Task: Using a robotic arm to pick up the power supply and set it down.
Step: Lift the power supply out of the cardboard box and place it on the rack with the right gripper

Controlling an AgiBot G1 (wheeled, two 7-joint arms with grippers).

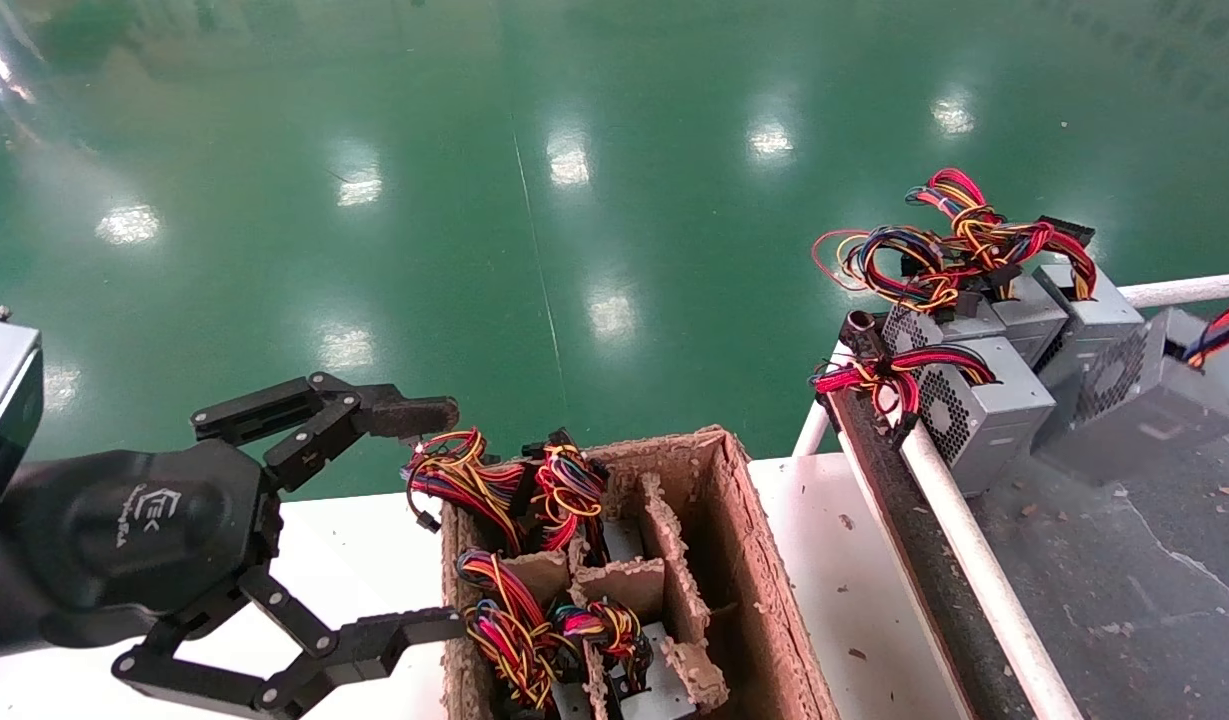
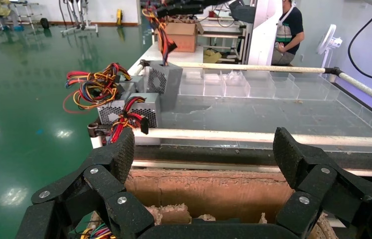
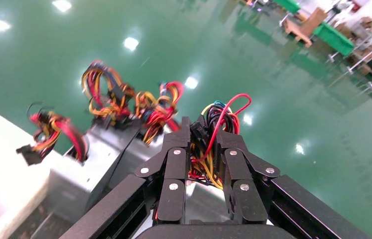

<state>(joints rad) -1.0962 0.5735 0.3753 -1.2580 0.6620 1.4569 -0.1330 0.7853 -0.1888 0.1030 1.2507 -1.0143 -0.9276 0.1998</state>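
Left black linkage-fingered hand [image 1: 429,520]: spread wide, empty, nine o'clock of brown cardboard box [image 1: 764,560]. Right black hand [image 3: 206,164]: closed on grey sheet-metal power supply's loose wire bundle [image 3: 213,144]; set-down apparently pending.

The power supply [image 1: 1139,395] is a grey metal box with a perforated side, and it is tilted just beside the other grey units [image 1: 984,405]. Its loose bundle of red, yellow and black wires [image 3: 208,164] is pinched between the closed fingers of the right gripper [image 3: 206,137].
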